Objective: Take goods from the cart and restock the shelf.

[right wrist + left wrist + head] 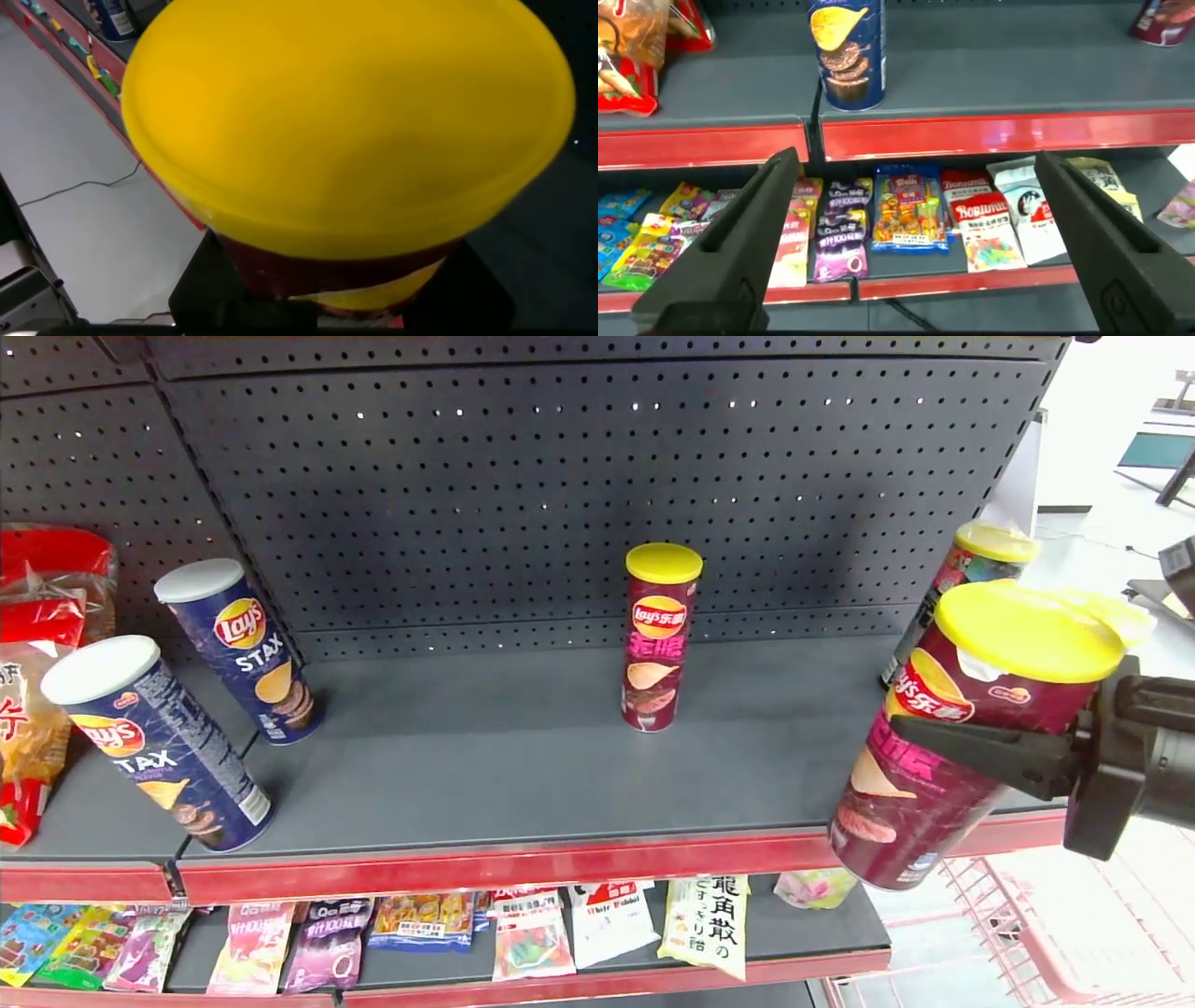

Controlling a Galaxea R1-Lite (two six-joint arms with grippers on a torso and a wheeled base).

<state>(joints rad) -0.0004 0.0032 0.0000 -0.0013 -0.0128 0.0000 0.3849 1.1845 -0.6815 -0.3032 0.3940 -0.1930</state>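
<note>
Grey perforated shelf (485, 756), red-edged; pale floor (1088, 537) beyond. Right fingers (980, 747) pinch maroon can (920, 812); left fingers (738, 243) spread.

Shelf (523, 775) bare either side of the maroon can (658, 635) — blue cans (238, 649) leftward.

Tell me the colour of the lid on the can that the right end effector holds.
Yellow; the lid shows best in the right wrist view.
</note>
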